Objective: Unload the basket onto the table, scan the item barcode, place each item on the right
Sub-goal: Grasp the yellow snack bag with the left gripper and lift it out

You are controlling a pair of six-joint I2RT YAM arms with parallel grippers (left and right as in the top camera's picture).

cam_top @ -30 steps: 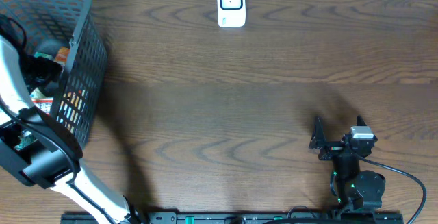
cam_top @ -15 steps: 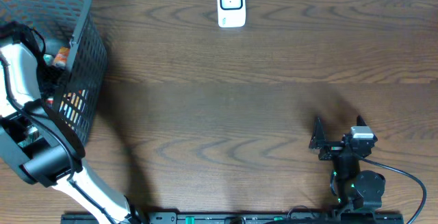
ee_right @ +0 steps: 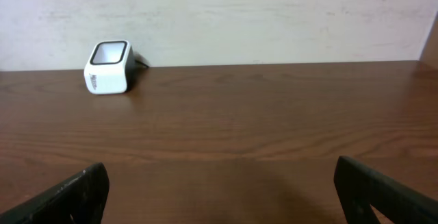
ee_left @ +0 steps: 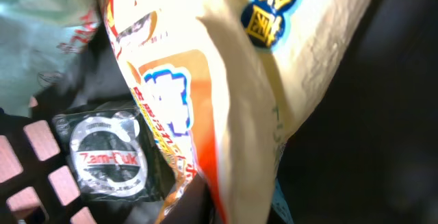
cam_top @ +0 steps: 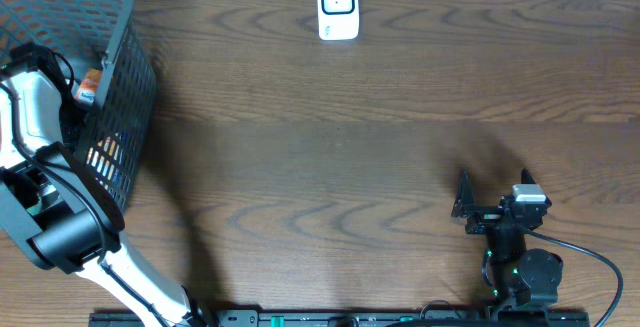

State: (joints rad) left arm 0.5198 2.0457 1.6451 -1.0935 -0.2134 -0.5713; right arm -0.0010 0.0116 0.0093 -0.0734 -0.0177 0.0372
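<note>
1. Overhead: left arm [cam_top: 30, 117] reaches into the basket [cam_top: 135, 77] at the table's [cam_top: 350, 167] left end. The left gripper [cam_top: 75, 82] is down among the goods at the snack packet [cam_top: 88, 85]. The scanner [cam_top: 338, 7] sits well apart, mid far edge. The right gripper [cam_top: 494, 182] is parked front-right, spread wide and empty.
2. Left wrist: packet fills the view, crumpled. Jaws are closed, I judge pinching its film; fingers not visible. No barcode on this face. A square sachet [ee_left: 109, 159] lies beneath, so lift straight up and clear the basket wall.
3. Right wrist: fingers wide, nothing between them. Scanner window tilts upward. Present the barcode face flat to it, film taut.
</note>
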